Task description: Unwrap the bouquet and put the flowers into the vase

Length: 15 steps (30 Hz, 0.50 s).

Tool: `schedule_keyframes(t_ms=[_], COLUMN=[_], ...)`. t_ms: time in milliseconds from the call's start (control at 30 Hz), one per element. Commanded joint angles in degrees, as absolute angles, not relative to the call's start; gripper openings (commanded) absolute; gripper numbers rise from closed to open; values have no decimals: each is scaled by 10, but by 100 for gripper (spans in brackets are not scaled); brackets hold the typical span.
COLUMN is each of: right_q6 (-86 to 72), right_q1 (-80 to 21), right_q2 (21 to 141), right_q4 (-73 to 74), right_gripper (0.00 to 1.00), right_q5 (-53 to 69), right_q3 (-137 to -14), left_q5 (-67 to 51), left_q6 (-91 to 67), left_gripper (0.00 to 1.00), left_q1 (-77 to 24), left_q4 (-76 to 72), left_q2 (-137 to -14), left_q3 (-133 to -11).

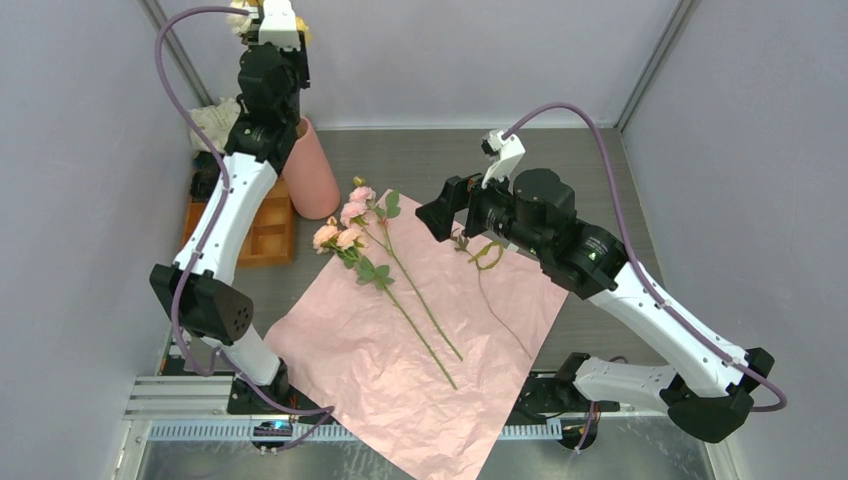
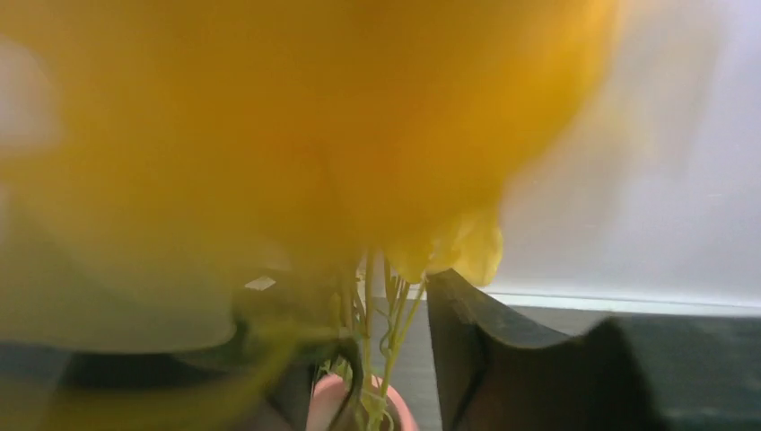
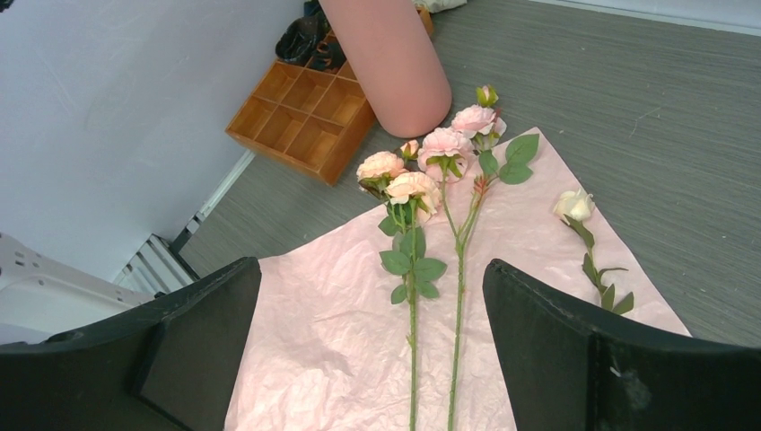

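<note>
On the pink paper I count two pink-rose stems lying side by side, with one cream rose at their three o'clock. One yellow spray is up at the left gripper. Its jaws are parted, and the thin stems between them run down into the one vase (only its rim shows below). My right gripper is spread wide and holds nothing, with the pink stems at its twelve o'clock.

soft even light; left wrist view blurred yellow, perhaps flowers.
</note>
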<state>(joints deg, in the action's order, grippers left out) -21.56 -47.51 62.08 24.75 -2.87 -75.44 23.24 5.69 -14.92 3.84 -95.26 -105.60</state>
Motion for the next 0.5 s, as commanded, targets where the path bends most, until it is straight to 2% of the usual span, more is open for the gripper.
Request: schedule_keyframes(t_ms=[0, 200, 333, 467], right_q6=[-225, -226, -231, -244], right_q1=[-473, -472, -472, -471], right_q2=[607, 606, 611, 642], right_q4=[214, 219, 214, 219], right_gripper=[100, 100, 100, 99], right_q5=[-23, -29, -36, -57], right_q3=[-750, -736, -715, -698], left_q5=[157, 123, 107, 20], left_q6=[-66, -119, -156, -213], left_gripper=[50, 57, 57, 54], left_q1=[-139, -139, -139, -140], left_q4=[104, 176, 247, 309], left_q2=[-892, -839, -790, -725], left_q3=[-1058, -1052, -1062, -1050])
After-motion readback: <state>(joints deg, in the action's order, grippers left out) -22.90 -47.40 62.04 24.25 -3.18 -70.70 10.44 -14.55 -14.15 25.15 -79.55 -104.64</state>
